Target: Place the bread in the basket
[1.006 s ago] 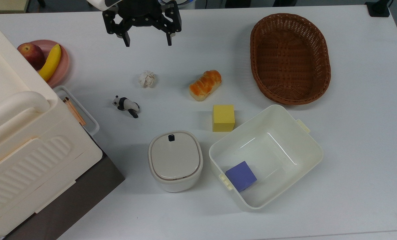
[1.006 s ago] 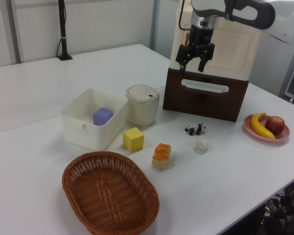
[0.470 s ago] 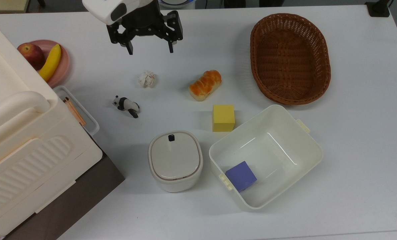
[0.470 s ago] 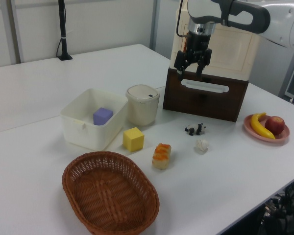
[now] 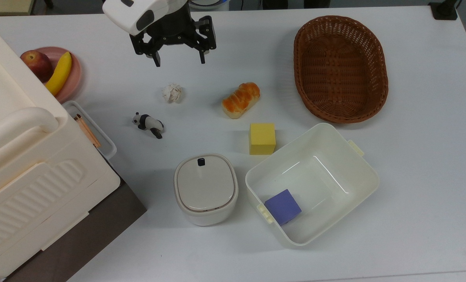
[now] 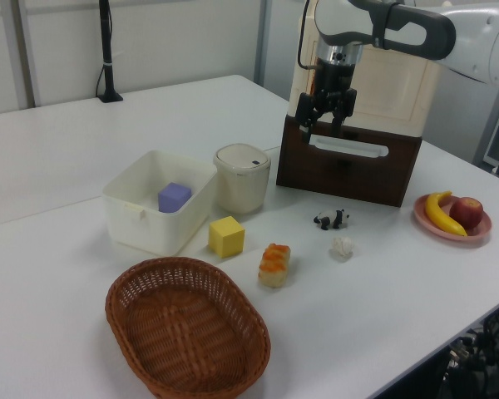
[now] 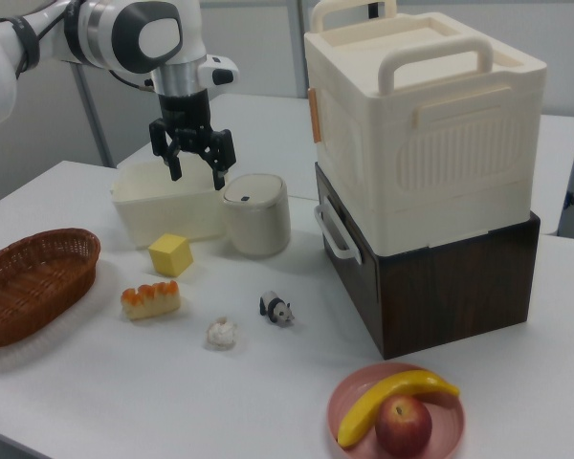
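The bread (image 5: 241,100) is a small loaf with a glossy orange-brown ridged top, lying on the white table near the middle; it also shows as the bread (image 6: 274,264) and the bread (image 7: 151,298). The brown wicker basket (image 5: 301,78) sits to the top view's right of it, with nothing inside, and shows again as the basket (image 6: 187,332) and the basket (image 7: 29,282). My gripper (image 5: 179,62) hangs open and holds nothing, up and to the top view's left of the bread, well apart from it. The same gripper (image 6: 322,126) (image 7: 196,176) is raised above the table.
A crumpled paper ball (image 5: 172,93) and a toy panda (image 5: 149,123) lie left of the bread in the top view. A yellow cube (image 5: 262,138), a lidded white pot (image 5: 205,188) and a white tub (image 5: 358,168) holding a purple cube (image 5: 283,206) sit below. A cream box (image 5: 29,176) and a fruit plate (image 5: 75,74) stand left.
My gripper has shifted a little toward the bread, down and right in the top view, staying open. Nothing on the table has moved.
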Motion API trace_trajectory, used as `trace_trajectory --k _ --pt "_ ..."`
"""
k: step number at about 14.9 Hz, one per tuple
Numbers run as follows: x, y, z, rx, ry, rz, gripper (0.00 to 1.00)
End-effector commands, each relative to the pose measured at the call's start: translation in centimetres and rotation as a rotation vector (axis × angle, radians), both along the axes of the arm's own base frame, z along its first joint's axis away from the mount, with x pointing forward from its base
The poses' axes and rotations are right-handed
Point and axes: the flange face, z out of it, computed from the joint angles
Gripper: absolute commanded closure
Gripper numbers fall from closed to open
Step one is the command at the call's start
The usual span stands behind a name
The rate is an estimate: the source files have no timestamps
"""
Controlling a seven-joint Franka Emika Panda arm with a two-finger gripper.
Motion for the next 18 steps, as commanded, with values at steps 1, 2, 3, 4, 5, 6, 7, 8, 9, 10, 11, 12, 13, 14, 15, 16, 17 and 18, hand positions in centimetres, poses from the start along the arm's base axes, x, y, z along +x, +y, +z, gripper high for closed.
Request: trace_trajectory --k 1,2,3,4,5,6,7,8,9,10,11,12,13,14,15,16,17,18 --pt "-1.4 0.0 -0.9 -0.021 0.033 0.073 0.06" --pt "-1.5 -0.1 -1.4 -0.026 0.044 0.074 0.05" --pt "-1.6 -0.1 -1.7 -0.027 0.052 0.074 0.05" --pt "-1.9 -0.2 -2.2 -0.033 0.064 0.076 0.05" --pt "-2.3 -0.2 -2.5 -0.032 0.075 0.073 0.04" --pt "-3.4 0.7 -3.3 -0.029 0.096 0.086 0.04" --pt "-4.2 2.3 -3.9 -0.031 0.11 0.114 0.04" --pt "-5.2 4.0 -5.1 -0.038 0.139 0.146 0.04" --pt "-5.7 6.4 -6.2 -0.041 0.161 0.184 0.04" --pt "-6.0 7.8 -6.8 -0.046 0.174 0.189 0.04" --pt "-6.1 8.3 -7.3 -0.055 0.183 0.127 0.04" --pt "-6.3 8.6 -8.0 -0.064 0.199 0.069 0.04" --pt "-6.8 10.0 -9.6 -0.069 0.213 0.02 0.04" --pt "-6.7 10.3 -10.3 -0.07 0.197 -0.053 0.04" --pt "-6.8 10.5 -11.3 -0.079 0.19 -0.148 0.04" --pt "-7.5 11.1 -13.4 -0.094 0.2 -0.238 0.04" --pt "-7.9 12.2 -14.5 -0.101 0.19 -0.283 0.04" --pt "-7.7 12.5 -15.1 -0.096 0.147 -0.382 0.01"
